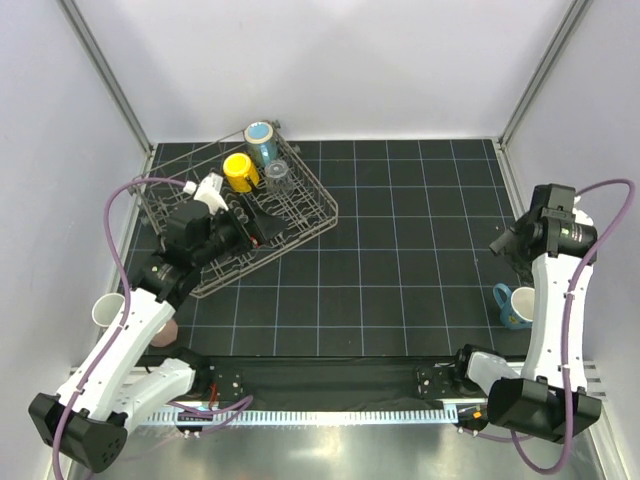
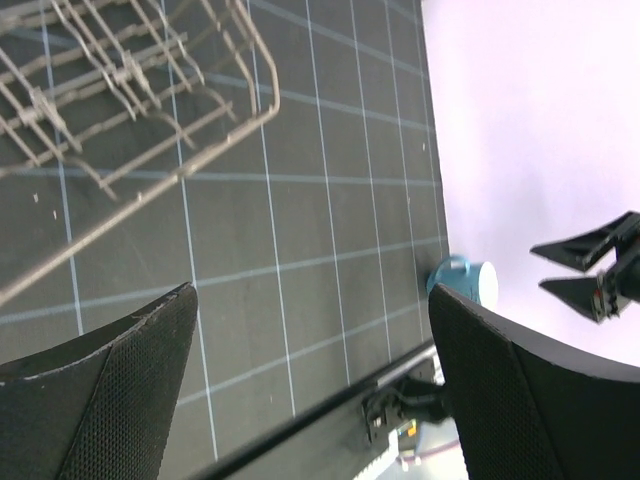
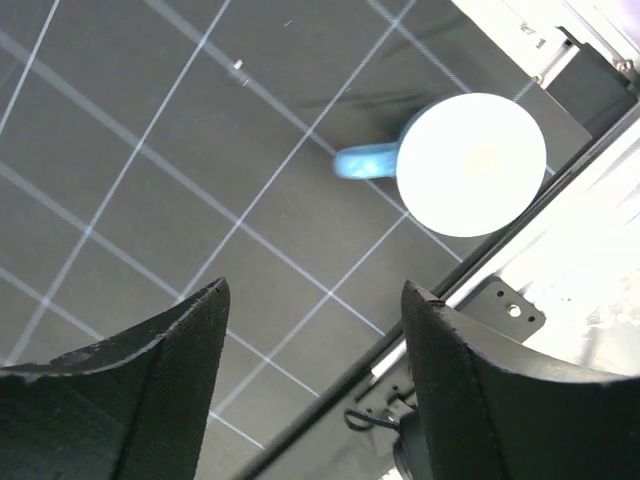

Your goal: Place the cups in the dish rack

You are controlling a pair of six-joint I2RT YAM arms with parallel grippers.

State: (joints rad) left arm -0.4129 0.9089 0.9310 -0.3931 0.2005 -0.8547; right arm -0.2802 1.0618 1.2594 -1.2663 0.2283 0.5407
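We found the dish rack (image 1: 300, 215) set at an angle in the far left corner of the table (image 1: 400, 290). Three cups sat bunched at its far end. The light blue cup (image 1: 262, 136) was at the rack's far corner, and the yellow cup (image 1: 240, 172) and the clear glass (image 1: 277, 172) were side by side just nearer to us. We could not tell whether any of them leaned on the tines. The rest of the rack held no cups that we could see.

The left gripper (image 1: 262, 222) hung over the middle of the rack, jaws wide with nothing between them. We judged it free to fetch another cup. In its own view we saw only bare table between the fingers (image 2: 110, 390).

Three cups were not yet loaded. The blue mug (image 1: 515, 306) stood mouth up near the right edge of the table, its handle turned toward the table's middle. The right gripper (image 1: 500, 243) hung above the table on the mug's far side, jaws well apart and holding nothing. In its wrist view the mug lay beyond the fingertips (image 3: 150, 370), not between them, so we judged it to be lining up for a pick.

A pale cup (image 1: 105, 310) and a pink cup (image 1: 167, 331) stood at the left edge, half hidden by the left arm (image 1: 125, 350). That placement left them to the left gripper.
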